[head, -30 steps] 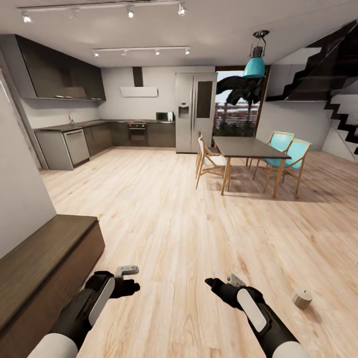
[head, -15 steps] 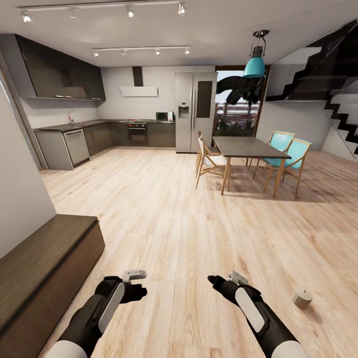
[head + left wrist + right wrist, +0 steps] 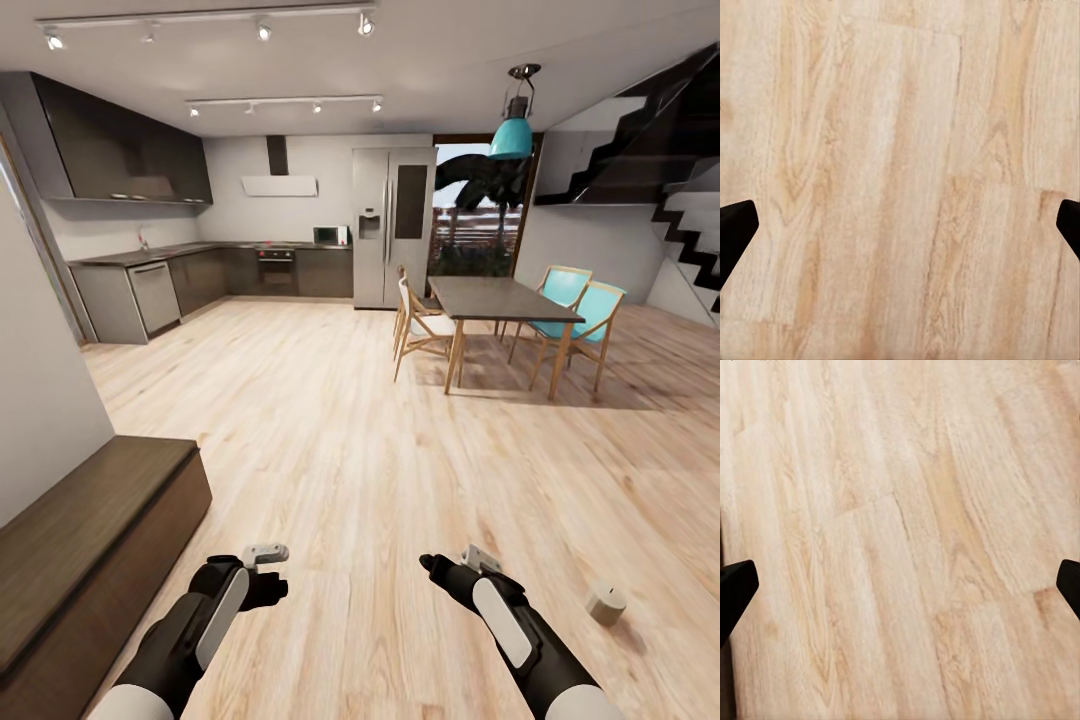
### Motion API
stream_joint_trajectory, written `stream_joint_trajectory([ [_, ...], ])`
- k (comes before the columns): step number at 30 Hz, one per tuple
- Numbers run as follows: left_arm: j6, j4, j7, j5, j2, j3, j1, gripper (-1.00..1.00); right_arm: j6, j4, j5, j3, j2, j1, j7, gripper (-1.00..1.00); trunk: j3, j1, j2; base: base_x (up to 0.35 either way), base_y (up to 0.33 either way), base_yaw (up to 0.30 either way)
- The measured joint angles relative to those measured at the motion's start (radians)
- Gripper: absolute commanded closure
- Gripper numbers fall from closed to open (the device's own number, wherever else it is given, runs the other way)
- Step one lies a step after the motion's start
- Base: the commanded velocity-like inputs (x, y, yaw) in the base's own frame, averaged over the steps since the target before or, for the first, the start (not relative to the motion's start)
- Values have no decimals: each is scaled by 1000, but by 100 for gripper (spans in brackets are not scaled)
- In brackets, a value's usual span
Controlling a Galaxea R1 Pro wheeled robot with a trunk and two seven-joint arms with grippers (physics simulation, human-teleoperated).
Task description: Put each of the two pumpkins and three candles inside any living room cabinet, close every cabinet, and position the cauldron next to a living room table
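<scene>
One pale beige candle lies on the wood floor at the lower right, a short way right of my right arm. The long dark brown cabinet runs along the wall at the lower left, its front shut. My left gripper hovers over the floor just right of the cabinet's end. My right gripper hovers left of the candle. Both are open and empty: in each wrist view, the left gripper and the right gripper have dark fingertips far apart over bare planks. The pumpkins and cauldron are out of view.
A dining table with wooden and teal chairs stands ahead at the right. Grey kitchen units and a fridge line the far wall. A dark staircase rises at the right. Broad wood floor lies between.
My left arm has drifted a little to the right and lower. The view has shifted very slightly. The candle lies where it was and the right arm has barely moved.
</scene>
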State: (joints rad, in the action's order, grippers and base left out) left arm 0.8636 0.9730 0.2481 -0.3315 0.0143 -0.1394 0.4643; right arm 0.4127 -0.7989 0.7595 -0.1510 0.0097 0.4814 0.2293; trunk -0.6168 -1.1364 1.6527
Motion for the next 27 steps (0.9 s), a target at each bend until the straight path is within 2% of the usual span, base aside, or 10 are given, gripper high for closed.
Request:
stream_joint_trajectory([
  [15, 1, 0, 0, -1, 0, 0, 0, -100, 4, 1, 0, -1, 1, 0, -1, -100, 47, 58, -105, 0, 0, 0],
  [22, 1, 9, -1, 2, -1, 0, 0, -100, 7, 0, 0, -1, 0, 0, -1, -100, 47, 58, -105, 12, 0, 0],
  [27, 0, 4, -1, 3, -2, 0, 0, -100, 10, 0, 1, 0, -3, 0, -1, -100, 47, 58, -105, 240, 0, 0],
])
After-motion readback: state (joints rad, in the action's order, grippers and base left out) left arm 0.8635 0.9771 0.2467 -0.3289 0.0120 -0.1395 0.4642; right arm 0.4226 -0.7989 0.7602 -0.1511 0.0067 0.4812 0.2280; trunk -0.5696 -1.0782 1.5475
